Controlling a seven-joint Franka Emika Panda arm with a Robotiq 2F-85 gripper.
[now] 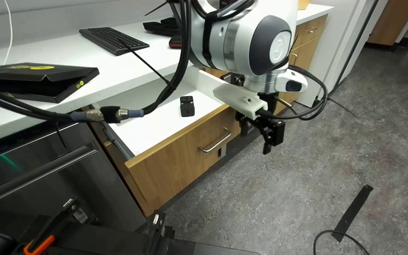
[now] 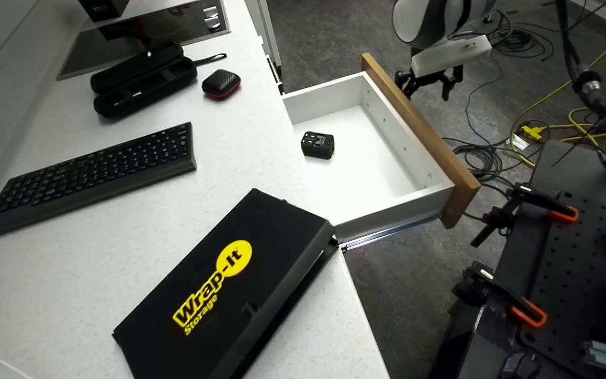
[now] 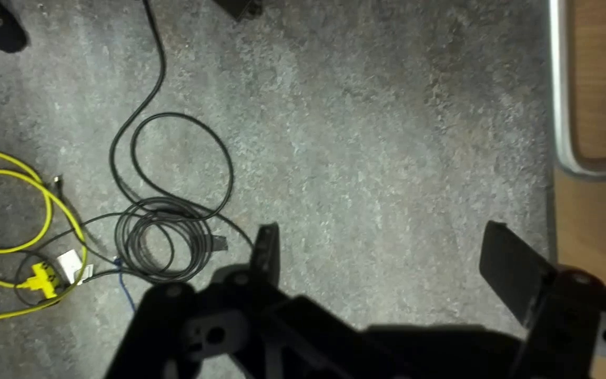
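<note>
A mottled grey floor (image 3: 361, 131) spread below the black two-fingered pincer (image 3: 379, 252). Across from the pincer ran a white speckled counter (image 2: 245, 142), with a pulled-out drawer (image 1: 175, 159) of tan wooden front and white interior between them. The pincer hung just outside that wooden front, its fingers (image 3: 511, 268) wide apart. On the floor beneath, off to its side, lay a coiled black cable (image 3: 171, 210). Near the pincer, a U-shaped silver metal handle (image 3: 562, 89) jutted from the drawer; beyond the wooden front, a small black boxy block (image 2: 317, 150) sat inside.
</note>
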